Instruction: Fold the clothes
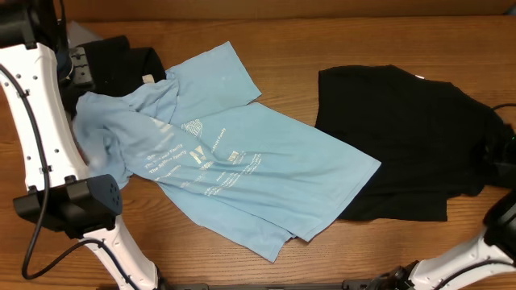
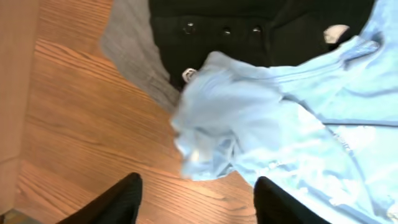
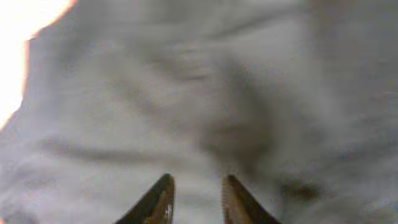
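Note:
A light blue T-shirt (image 1: 242, 165) with white print lies spread across the middle of the table, its left end bunched up (image 2: 230, 124). A black shirt (image 1: 403, 137) lies flat to the right of it. My left gripper (image 2: 196, 190) hovers over bare wood just short of the bunched blue cloth, its jaws wide open and empty. My right gripper (image 3: 199, 190) hangs close above blurred, washed-out fabric (image 3: 205, 93). Its fingertips stand a narrow gap apart with nothing pinched between them.
A black garment (image 1: 121, 60) with buttons (image 2: 227, 29) and a grey one (image 2: 134, 50) lie heaped at the back left, under the blue shirt's edge. The white left arm (image 1: 32, 121) stands along the table's left side. The right arm's base (image 1: 484, 246) is at the front right.

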{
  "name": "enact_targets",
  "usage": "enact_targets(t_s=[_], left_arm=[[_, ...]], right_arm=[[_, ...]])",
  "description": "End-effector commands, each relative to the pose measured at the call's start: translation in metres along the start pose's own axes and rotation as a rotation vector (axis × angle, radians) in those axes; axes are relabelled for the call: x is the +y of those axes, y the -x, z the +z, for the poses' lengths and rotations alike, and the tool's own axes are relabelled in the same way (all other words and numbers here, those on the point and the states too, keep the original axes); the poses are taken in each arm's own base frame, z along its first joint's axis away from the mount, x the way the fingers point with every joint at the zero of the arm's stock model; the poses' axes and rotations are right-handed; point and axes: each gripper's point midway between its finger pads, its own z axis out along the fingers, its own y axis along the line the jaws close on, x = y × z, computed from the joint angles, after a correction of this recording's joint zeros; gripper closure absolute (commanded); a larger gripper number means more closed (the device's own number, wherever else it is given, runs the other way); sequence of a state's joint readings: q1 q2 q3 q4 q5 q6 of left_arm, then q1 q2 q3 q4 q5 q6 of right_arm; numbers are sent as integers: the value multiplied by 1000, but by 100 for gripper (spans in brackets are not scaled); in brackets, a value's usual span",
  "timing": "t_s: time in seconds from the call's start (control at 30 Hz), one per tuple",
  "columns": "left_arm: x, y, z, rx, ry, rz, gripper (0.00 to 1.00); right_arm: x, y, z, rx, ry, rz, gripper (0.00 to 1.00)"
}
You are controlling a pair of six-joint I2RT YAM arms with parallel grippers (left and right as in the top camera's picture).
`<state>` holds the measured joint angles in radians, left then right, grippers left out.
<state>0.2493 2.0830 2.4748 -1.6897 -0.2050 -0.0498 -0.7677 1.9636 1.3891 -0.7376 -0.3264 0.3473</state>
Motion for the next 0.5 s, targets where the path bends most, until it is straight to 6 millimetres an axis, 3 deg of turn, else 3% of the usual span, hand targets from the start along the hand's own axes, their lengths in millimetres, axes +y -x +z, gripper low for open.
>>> enact_targets(t_s=[0.0,0.07,0.13,0.3,0.47], left_arm=[[-14,1,-16,-41,-42,25,38],[-25,1,-21,-52,-77,42,39],[-37,0,-30,-70,-120,71,39],[-56,-5,-57,-131,-146,121,37],[-70,-12,-83,-192,-170,161,30]], right_arm=[[95,-1,-77,-81,299,-180,69],[115,-21,-85,-45,324,-193,69],[122,-44,-79,15,290,-186,70],[88,-120,-48,212,-42,-106,83],[54,-187,-26,369,-232,-160,84]])
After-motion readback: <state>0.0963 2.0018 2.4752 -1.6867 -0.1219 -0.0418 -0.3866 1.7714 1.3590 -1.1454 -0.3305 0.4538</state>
